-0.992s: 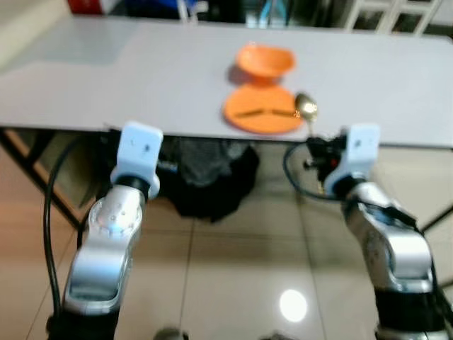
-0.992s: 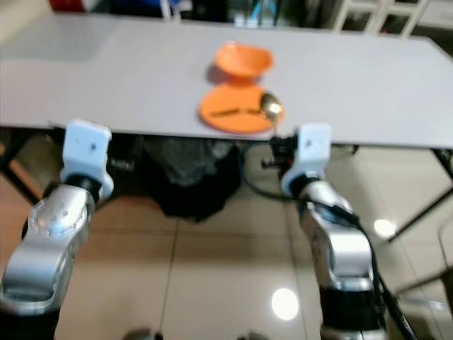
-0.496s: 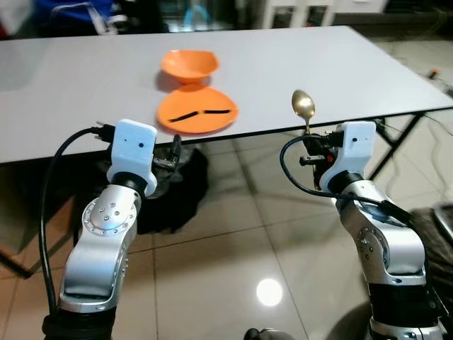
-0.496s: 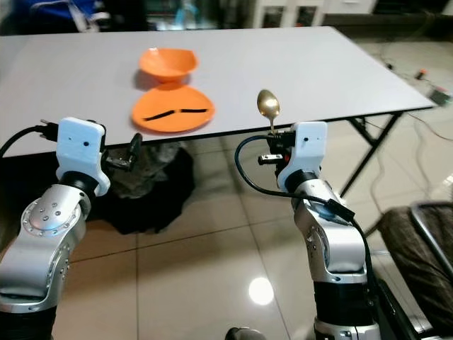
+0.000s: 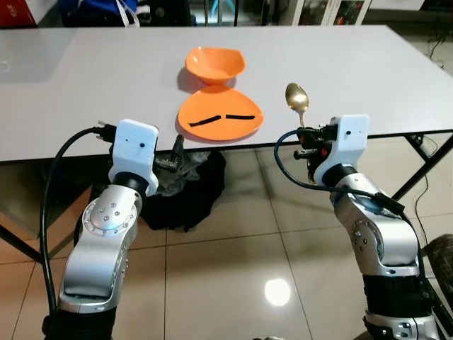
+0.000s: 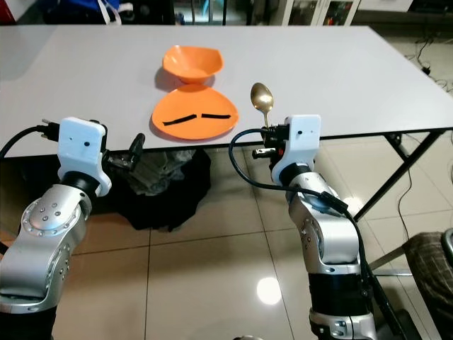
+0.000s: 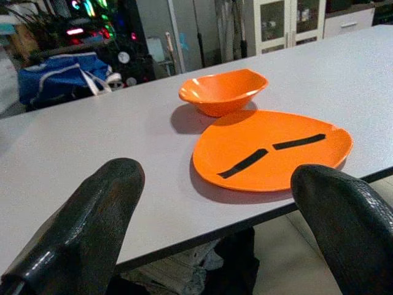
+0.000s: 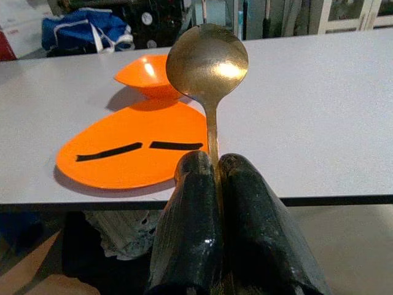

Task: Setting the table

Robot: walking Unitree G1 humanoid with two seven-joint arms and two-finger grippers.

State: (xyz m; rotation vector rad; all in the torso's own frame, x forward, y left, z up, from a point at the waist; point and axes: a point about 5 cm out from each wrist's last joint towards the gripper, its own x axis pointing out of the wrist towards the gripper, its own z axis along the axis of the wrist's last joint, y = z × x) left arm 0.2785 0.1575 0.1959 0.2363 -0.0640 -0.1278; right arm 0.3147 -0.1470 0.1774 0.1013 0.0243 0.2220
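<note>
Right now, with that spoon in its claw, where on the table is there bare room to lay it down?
The grey table is bare to the right of the orange plate, ahead of the right gripper holding the spoon. The stretch left of the plate is bare too. It is crowded only where the orange bowl sits just behind the plate.

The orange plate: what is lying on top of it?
On the orange plate lie two thin dark strips, end to end with a gap between them; what they are cannot be told. No other thing covers the plate.
</note>
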